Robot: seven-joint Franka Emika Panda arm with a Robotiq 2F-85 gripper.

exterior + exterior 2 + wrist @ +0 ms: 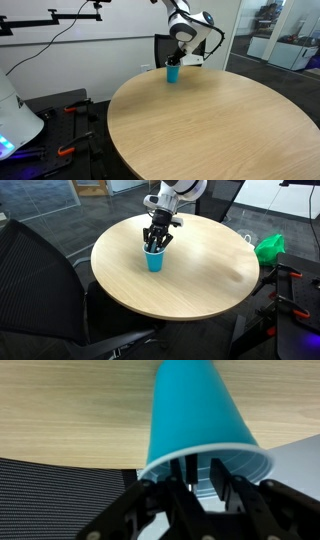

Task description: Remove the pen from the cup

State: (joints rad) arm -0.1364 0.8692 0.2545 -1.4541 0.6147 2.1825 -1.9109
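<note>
Our gripper [205,478] sits at the mouth of the teal cup [195,420], six o'clock in the wrist view, and it is partly open; the unseen pen we judge light, slippery, best pinched near its top

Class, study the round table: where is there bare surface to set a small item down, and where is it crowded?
Nearly the whole table is bare: the wide stretch from the cup across the middle to the opposite rim. It is crowded only at the cup, near one edge, where the gripper hangs right over its mouth.
</note>
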